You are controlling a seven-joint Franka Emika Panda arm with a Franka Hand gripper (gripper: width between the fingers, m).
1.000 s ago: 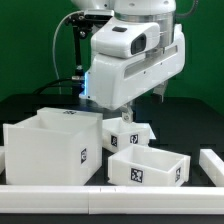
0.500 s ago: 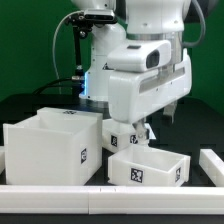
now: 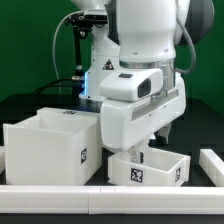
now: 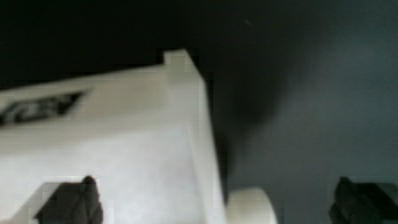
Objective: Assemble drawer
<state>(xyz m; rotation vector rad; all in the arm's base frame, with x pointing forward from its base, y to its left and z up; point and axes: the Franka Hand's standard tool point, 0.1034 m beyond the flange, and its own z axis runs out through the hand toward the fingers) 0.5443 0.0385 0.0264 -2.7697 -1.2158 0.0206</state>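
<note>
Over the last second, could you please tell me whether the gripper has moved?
Yes. Against the fixed box shell, the gripper has dropped lower and shifted toward the exterior view's right, reaching the small tray.

1. White drawer tray (image 4: 125, 140) fills the 7-to-10 o'clock part, blurred; its long edge runs from a small raised nub (image 4: 176, 57) near 11 o'clock down toward 6 o'clock
2. Black tag (image 4: 43, 105) on the tray's face at 9 o'clock; cut by the picture's edge; pattern unreadable
3. Dark table (image 4: 302, 90) takes 12 through 5 o'clock
4. The gripper (image 4: 221, 200) is spread wide; one dark fingertip (image 4: 71, 200) at 7 o'clock in front of the tray's white face; the other at 5 o'clock against the table; tray edge between them; contact cannot be told
5. Small pale patch (image 4: 251, 205) at 6 o'clock, just beside the tray edge; too blurred to name
</note>
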